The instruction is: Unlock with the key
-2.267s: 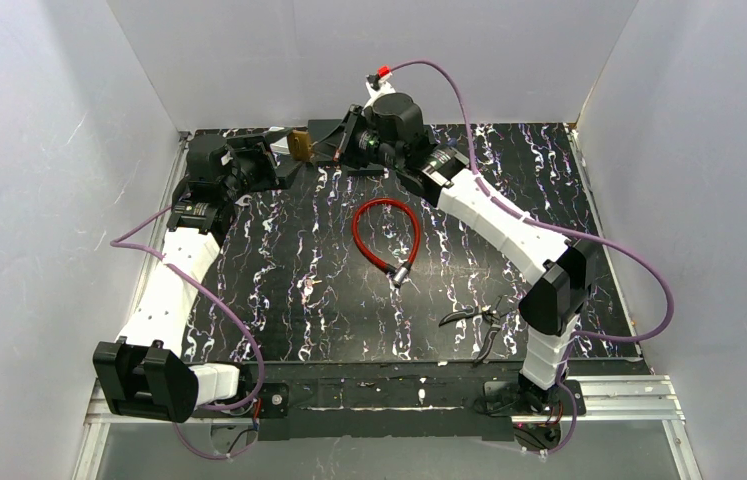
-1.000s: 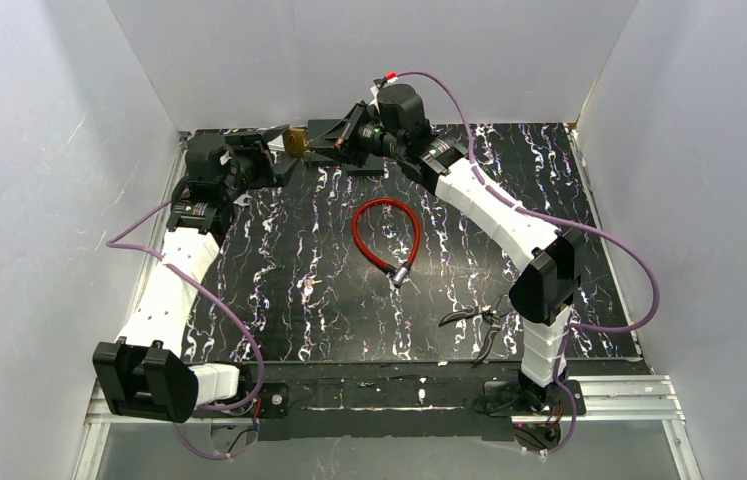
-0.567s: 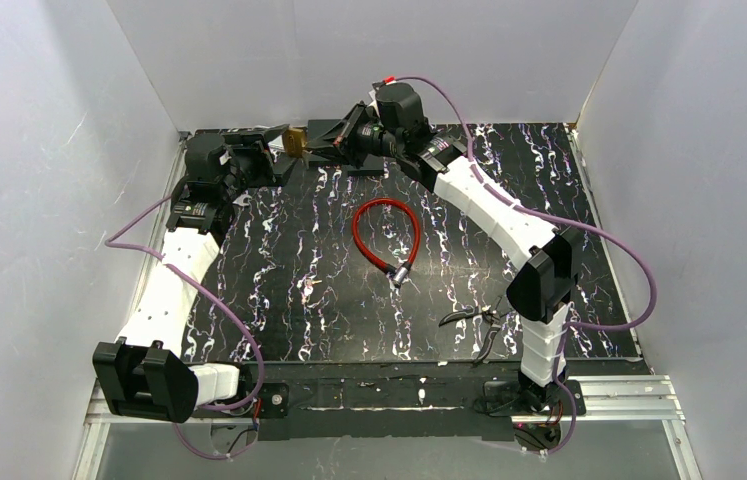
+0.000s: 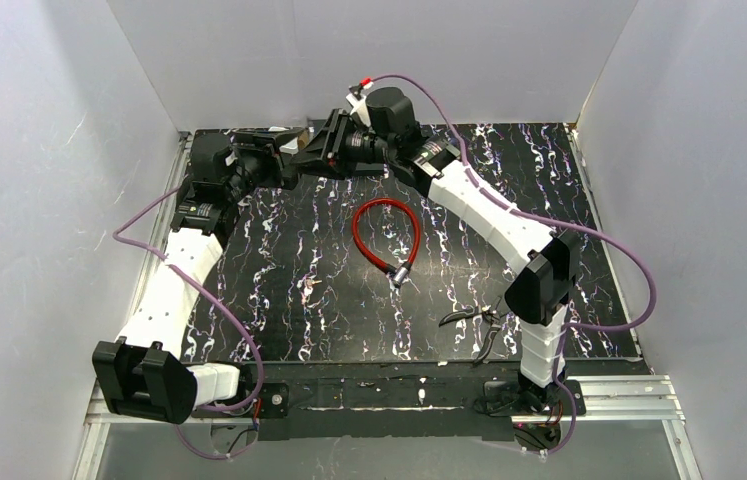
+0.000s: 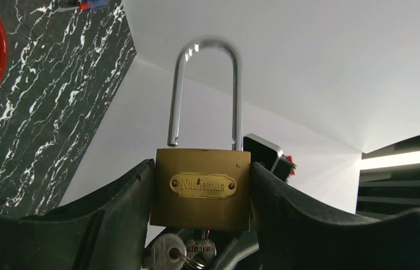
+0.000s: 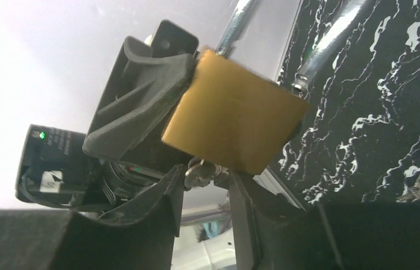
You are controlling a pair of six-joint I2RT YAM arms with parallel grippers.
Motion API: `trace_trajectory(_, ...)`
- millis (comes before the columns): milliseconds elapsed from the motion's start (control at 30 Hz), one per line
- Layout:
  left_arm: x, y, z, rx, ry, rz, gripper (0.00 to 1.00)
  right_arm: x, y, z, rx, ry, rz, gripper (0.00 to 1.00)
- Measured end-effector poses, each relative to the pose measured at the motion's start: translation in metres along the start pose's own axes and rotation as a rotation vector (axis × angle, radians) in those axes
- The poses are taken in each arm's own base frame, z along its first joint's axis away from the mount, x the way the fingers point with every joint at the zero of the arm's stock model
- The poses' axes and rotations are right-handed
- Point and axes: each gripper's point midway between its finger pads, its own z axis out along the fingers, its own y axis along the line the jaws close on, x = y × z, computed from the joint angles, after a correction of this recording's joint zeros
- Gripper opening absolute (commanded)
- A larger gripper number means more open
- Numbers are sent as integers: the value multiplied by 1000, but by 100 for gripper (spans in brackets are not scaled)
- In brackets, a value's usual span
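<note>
Padlock (image 5: 201,216), brass with a "Numerous" plate (image 5: 203,184), is clamped in your left gripper (image 5: 201,197) near the table's (image 4: 549,200) far edge, slightly left of centre; your right gripper (image 6: 206,188) opens beside the key (image 6: 198,167) in its underside, and one shackle (image 5: 207,45) leg stands free.

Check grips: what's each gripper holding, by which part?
The left gripper clamps the brass padlock by both sides of its body. The right gripper holds nothing, opening beside the key, under the padlock.

Left arm (image 4: 164,290) and right arm (image 4: 489,215) reach the far edge slightly left of centre, left pincer (image 5: 201,194) meeting right pincer (image 6: 206,185), only the left clamped.
</note>
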Motion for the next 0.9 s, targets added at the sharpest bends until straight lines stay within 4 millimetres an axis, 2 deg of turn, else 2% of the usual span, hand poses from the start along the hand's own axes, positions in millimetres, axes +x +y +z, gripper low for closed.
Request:
trace_trajectory(100, 8, 1, -1, -3, 33, 7, 0, 8, 1, -2, 4, 18, -76, 49)
trace_trajectory(433, 19, -2, -2, 8, 78, 14, 0, 15, -6, -13, 35, 45, -195, 57)
trace_trajectory(633, 30, 0, -4, 3, 122, 14, 0, 7, -14, -18, 57, 39, -235, 62)
trace_trajectory(767, 35, 0, -5, 2, 147, 15, 0, 2, -14, -25, 53, 24, -274, 67)
trace_trajectory(900, 39, 0, -6, -1, 167, 16, 0, -2, -14, -34, 39, 10, -299, 69)
